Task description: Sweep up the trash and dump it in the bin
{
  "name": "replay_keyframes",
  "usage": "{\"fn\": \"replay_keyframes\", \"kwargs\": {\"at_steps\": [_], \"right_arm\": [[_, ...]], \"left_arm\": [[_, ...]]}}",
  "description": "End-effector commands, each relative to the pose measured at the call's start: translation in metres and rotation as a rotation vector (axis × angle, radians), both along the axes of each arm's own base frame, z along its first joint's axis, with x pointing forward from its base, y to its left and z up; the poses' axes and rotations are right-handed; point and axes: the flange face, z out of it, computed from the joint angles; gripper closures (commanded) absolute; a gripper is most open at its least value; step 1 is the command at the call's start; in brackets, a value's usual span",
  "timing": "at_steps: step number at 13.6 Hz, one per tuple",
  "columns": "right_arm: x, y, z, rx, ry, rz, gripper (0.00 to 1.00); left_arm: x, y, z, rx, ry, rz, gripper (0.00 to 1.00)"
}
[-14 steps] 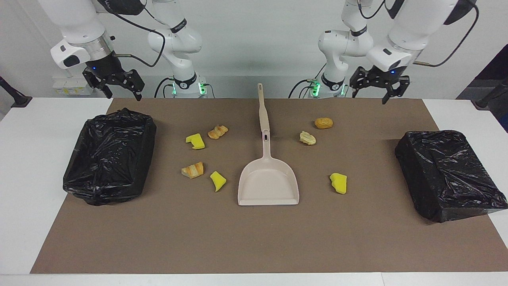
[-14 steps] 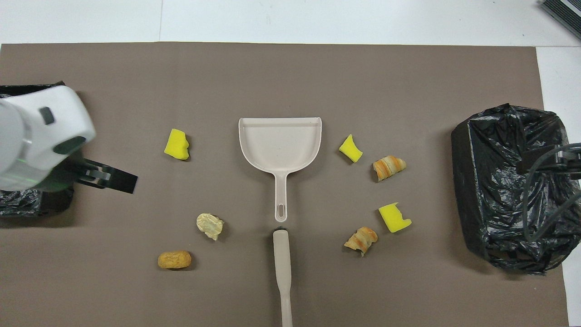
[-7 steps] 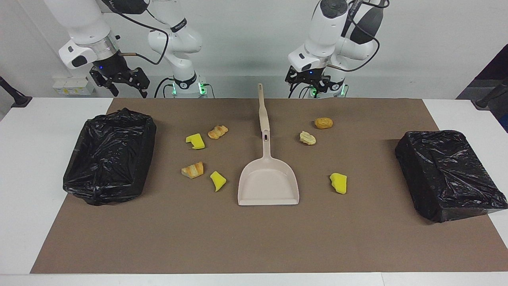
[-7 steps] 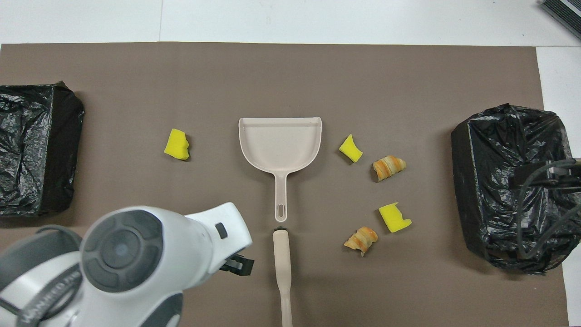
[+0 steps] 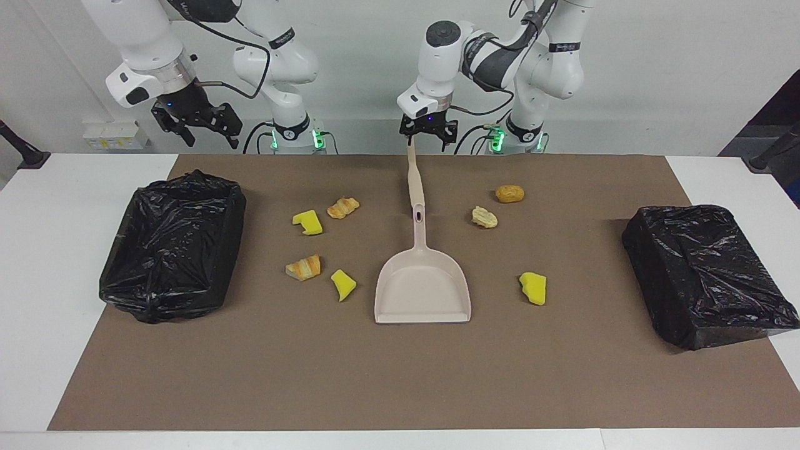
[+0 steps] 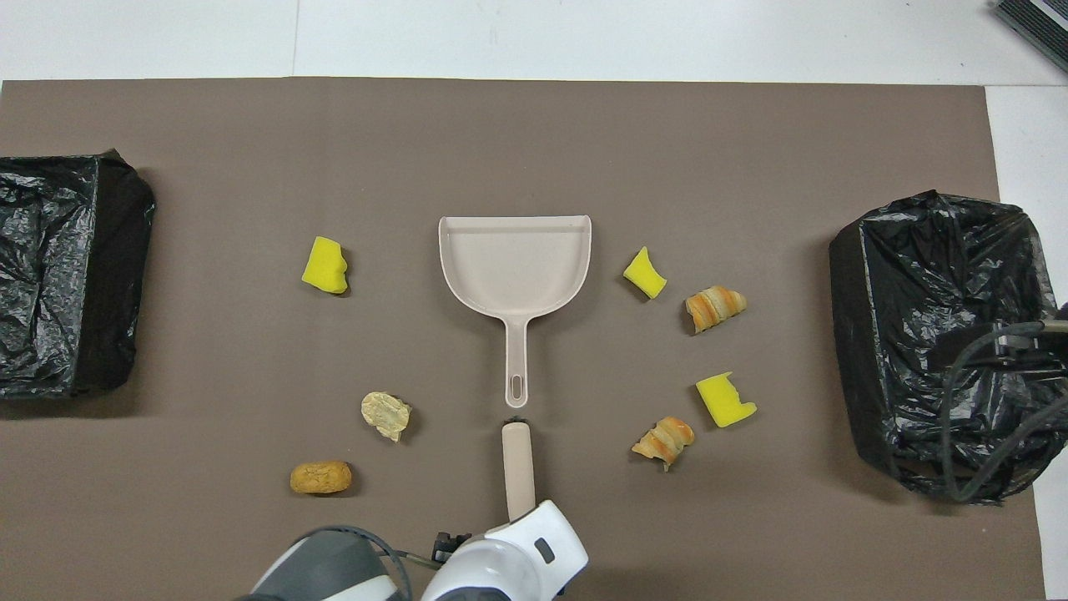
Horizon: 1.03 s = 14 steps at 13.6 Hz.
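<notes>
The left tool is hanging right over the robot-side tip of the brush handle, its fingers spread open still well above the tip without touching it. That handle is lying end to end with the dustpan, whose pan is sitting farther from the robots than this tool. The trash is lying scattered on the brown mat around the dustpan: toward the left arm's end, a brown bread piece, a pale scrap and a yellow sponge chunk; toward the right arm's end, two more sponge chunks and two croissant pieces. A bin lined with a black bag is standing at the left arm's end of the surface. The right tool is waiting in the air, fingers apart, above the edge of the surface beside the other black-bagged bin.
</notes>
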Motion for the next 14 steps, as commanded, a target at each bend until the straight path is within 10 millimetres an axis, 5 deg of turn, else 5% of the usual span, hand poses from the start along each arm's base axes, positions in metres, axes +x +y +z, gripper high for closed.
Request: {"fn": "replay_keyframes", "kwargs": {"at_steps": [1, 7, 10, 14], "right_arm": [[-0.007, 0.002, -0.001, 0.018, -0.004, 0.011, 0.0], [-0.015, 0.001, -0.004, 0.018, 0.024, 0.023, 0.0], [-0.013, 0.002, -0.008, 0.018, 0.021, 0.024, 0.0], [0.01, 0.038, -0.031, 0.017, -0.035, 0.08, 0.0]], "left_arm": [[-0.022, -0.011, -0.025, 0.001, 0.008, 0.024, 0.0], [-0.047, -0.028, -0.071, 0.045, 0.018, 0.054, 0.0], [-0.046, -0.036, -0.077, 0.05, 0.017, 0.061, 0.43], [-0.04, -0.033, -0.067, 0.066, 0.03, 0.078, 0.51]]}}
